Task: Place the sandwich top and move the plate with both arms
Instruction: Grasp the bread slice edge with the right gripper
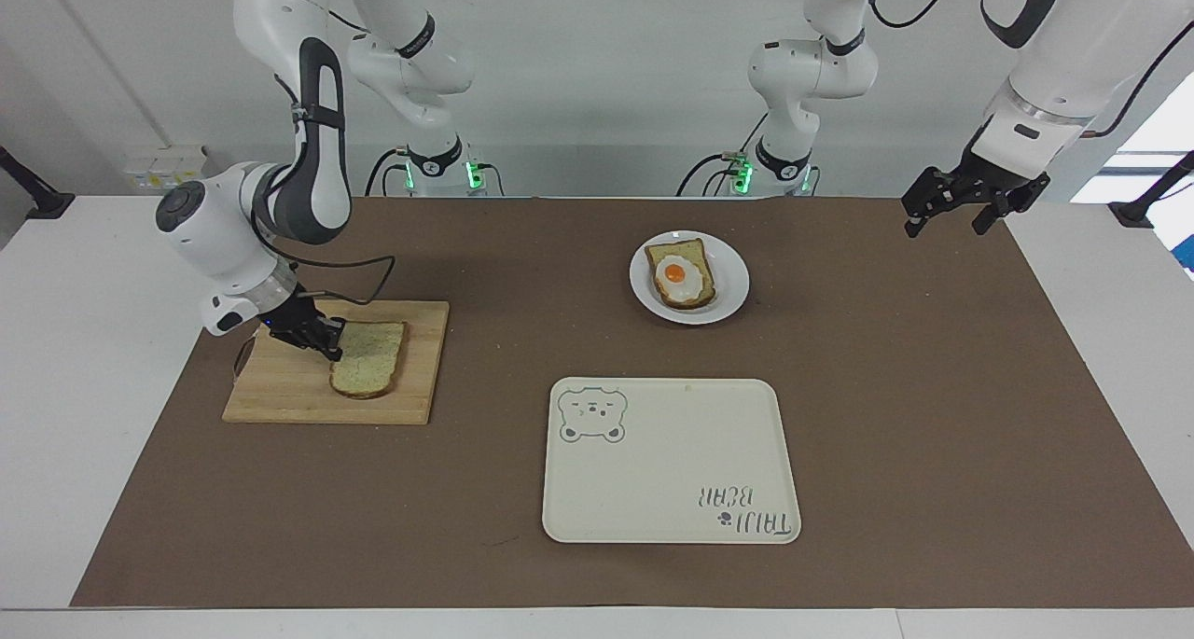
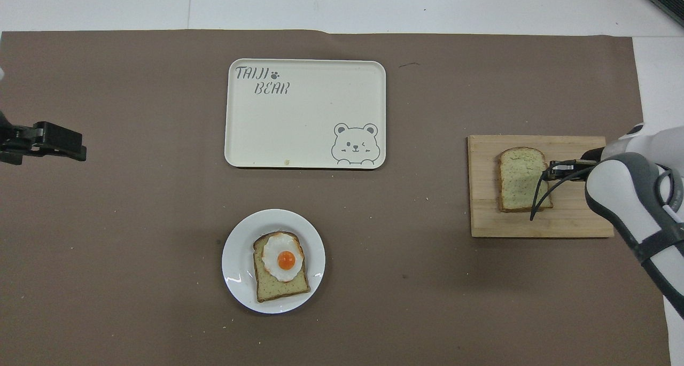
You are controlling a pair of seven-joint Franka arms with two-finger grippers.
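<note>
Sandwich top (image 1: 367,367) on board (image 1: 280,401); tray (image 1: 672,508) beside plate (image 1: 728,294).

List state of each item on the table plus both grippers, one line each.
sandwich top: on the cutting board, edge gripped, slightly lifted
right gripper: shut on the sandwich top's edge
left gripper: waiting in the air over the left arm's end of the table
plate: on the mat, holding egg toast
egg toast: uncovered, egg on top
cutting board: flat on the mat
tray: flat, nothing on it

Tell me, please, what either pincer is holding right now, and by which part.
The right pincer grips the sandwich top by its side edge, lifting it slightly off the cutting board. The left pincer holds nothing.
</note>
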